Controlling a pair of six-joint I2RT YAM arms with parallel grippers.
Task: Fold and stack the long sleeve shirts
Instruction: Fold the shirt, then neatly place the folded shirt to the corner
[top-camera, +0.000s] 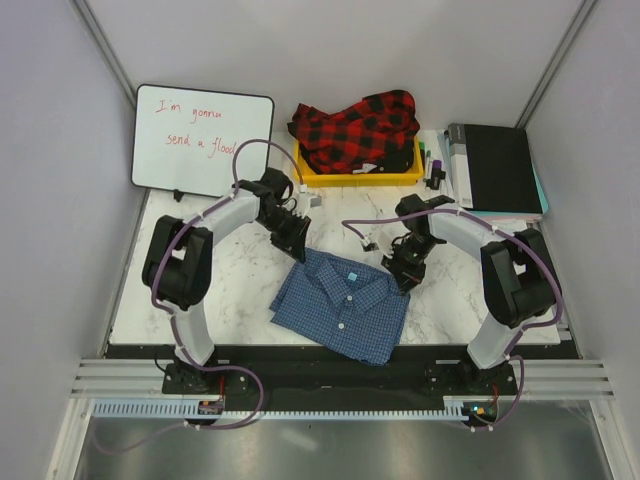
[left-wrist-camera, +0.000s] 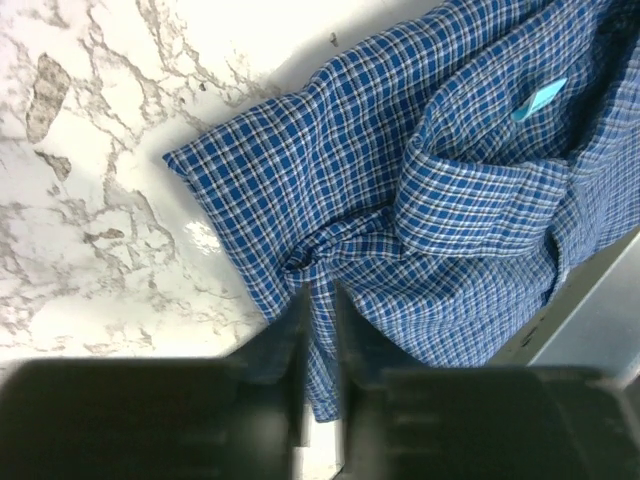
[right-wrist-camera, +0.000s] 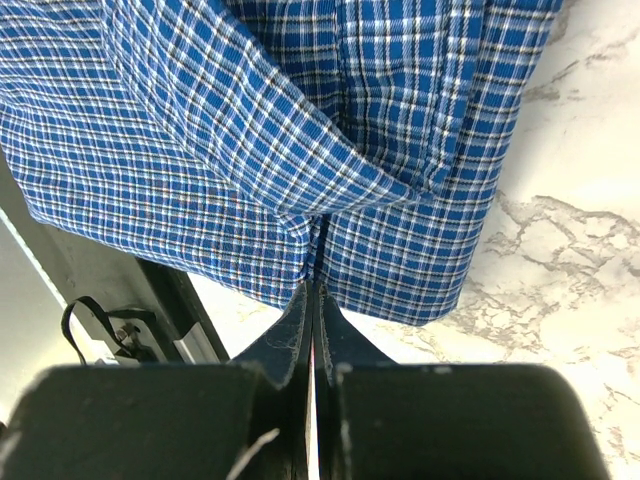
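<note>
The blue shirt (top-camera: 342, 305) lies folded into a rough square between the two grippers, collar up, on the marble table (top-camera: 240, 290). The left gripper (left-wrist-camera: 318, 295) is opening at a puckered bunch of its edge just ahead of the fingertips. The right gripper (right-wrist-camera: 313, 290) has its fingers pressed together at the opposite hem, probably nipping a fold, though the tip is hard to read. The cloth looks light and limp and would likely sag or unfold if held at one point, so pinching through all layers at opposing edges suits it. The red plaid shirt (top-camera: 358, 128) sits heaped in a yellow bin (top-camera: 360, 178), well beyond both grippers.
</note>
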